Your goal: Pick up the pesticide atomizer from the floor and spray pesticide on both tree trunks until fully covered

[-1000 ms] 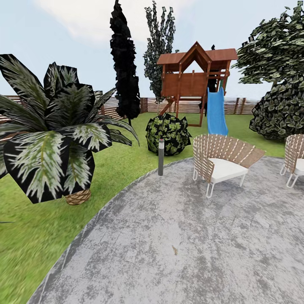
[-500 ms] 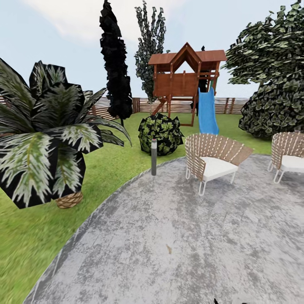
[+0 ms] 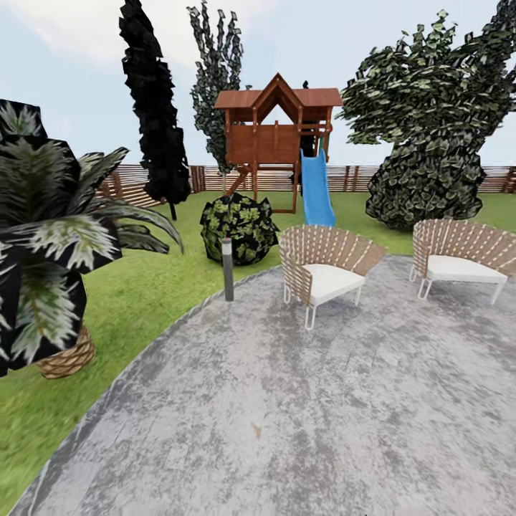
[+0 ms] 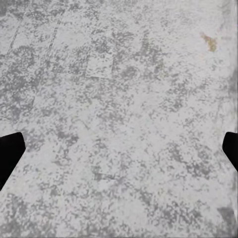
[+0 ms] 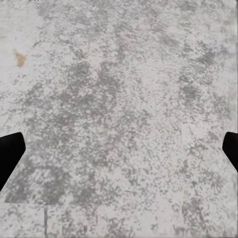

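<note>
grey paving (image 3: 301, 401) is seen underfoot; both wrist views look down on it. left gripper (image 4: 119, 148) and right gripper (image 5: 119, 148): fingers spread wide, nothing held. the pesticide atomizer cannot be located from here. beyond the near wicker chair (image 3: 322, 269), lawn and a slatted fence (image 3: 358, 178). judged: bottle light, rigid, likely slick; to be gripped across the body below the red top.
</note>
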`<state>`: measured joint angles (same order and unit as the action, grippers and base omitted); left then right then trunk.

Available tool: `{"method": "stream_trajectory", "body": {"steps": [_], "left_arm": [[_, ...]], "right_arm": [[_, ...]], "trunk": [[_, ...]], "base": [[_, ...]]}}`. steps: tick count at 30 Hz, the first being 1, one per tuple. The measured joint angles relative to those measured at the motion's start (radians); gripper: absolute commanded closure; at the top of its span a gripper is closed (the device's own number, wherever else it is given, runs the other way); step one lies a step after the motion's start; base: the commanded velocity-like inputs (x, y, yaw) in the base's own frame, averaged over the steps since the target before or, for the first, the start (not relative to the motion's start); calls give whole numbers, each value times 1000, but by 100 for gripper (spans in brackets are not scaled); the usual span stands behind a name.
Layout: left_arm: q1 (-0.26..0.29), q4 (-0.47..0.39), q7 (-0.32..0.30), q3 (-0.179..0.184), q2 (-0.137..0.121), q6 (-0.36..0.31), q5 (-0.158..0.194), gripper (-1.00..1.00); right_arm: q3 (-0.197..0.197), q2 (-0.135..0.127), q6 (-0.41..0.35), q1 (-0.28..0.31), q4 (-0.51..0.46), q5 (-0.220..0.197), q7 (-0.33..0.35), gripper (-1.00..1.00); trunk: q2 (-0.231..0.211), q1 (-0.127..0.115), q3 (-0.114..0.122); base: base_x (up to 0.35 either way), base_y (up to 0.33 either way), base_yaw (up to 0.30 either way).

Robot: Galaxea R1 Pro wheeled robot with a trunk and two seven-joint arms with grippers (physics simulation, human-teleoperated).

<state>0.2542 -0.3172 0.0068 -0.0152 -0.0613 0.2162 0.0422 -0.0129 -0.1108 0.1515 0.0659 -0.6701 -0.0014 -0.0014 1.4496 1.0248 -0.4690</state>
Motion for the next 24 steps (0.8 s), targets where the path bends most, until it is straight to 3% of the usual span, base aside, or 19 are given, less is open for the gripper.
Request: {"method": "stream_trajectory", "body": {"steps": [24], "left_arm": [[-2, 1, 0, -1, 1, 0, 1, -100]], "right_arm": [[5, 3, 2, 1, 2, 3, -1, -100]], "trunk": [[0, 0, 0]], "base": [[183, -237, -9]]}}
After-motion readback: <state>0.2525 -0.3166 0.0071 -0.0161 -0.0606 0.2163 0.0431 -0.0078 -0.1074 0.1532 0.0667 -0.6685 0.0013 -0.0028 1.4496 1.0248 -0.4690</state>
